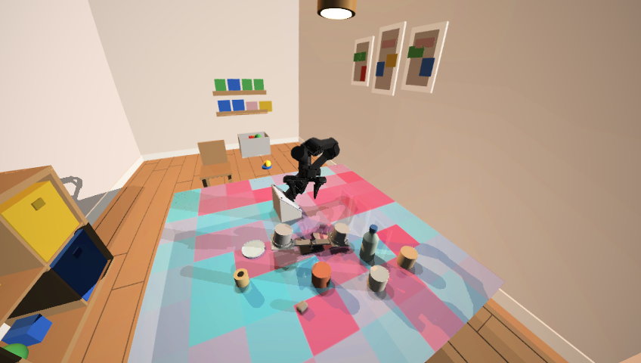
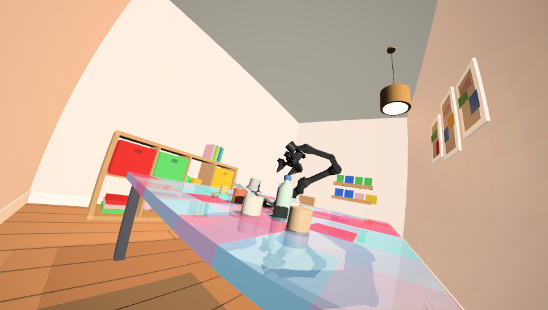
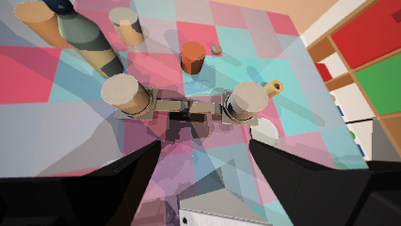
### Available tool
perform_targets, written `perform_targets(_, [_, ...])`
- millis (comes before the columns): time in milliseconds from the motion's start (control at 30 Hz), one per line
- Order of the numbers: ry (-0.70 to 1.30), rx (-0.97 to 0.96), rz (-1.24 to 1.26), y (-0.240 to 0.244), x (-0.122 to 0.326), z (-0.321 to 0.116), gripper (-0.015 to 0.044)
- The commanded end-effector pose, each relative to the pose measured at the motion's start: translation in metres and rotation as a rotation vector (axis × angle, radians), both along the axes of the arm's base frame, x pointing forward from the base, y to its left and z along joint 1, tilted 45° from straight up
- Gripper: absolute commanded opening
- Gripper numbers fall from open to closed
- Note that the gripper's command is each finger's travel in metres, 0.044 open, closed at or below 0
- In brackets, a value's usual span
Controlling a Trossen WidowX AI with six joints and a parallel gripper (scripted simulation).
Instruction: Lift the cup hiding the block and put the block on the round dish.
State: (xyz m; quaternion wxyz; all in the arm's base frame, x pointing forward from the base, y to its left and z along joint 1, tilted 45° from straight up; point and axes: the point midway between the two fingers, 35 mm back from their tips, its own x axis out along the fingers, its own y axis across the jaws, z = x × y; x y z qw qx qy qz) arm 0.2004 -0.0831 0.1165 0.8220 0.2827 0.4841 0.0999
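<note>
Two identical grey-beige cups stand upside down on the balance (image 1: 301, 243) (image 3: 204, 108). The dish-side cup (image 1: 283, 234) (image 2: 254, 183) (image 3: 247, 100) is beside the pale round dish (image 1: 253, 248) (image 3: 264, 132), which is bare. The bottle-side cup (image 1: 341, 234) (image 3: 124, 94) is hidden in the exterior view. In that view the beam seems to slope down from the dish-side cup toward the bottle. The hidden block is not visible. My gripper (image 1: 304, 193) (image 2: 285, 171) (image 3: 205, 143) is open and empty, in the air behind the balance, clear of both cups.
A white wedge-shaped panel (image 1: 283, 206) (image 3: 221, 207) stands below my gripper. A bottle (image 1: 368, 246) (image 2: 284, 196) (image 3: 89, 40) is beside the bottle-side cup. An orange-red cylinder (image 1: 320, 274), a whitish cylinder (image 1: 378, 278), a tan cylinder (image 1: 407, 257), a hollow yellow cylinder (image 1: 241, 279) and a small brown cube (image 1: 301, 307) stand around.
</note>
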Motion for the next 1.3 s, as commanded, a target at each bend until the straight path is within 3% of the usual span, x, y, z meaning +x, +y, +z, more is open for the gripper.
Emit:
perform_targets(0, [-0.054, 0.058, -0.083, -0.009, 0.002, 0.011, 0.0440])
perform_targets(367, [-0.129, 0.128, -0.169, -0.020, 0.004, 0.025, 0.0440])
perform_targets(1267, [-0.219, -0.058, 0.461, 0.021, 0.072, 0.036, 0.0440])
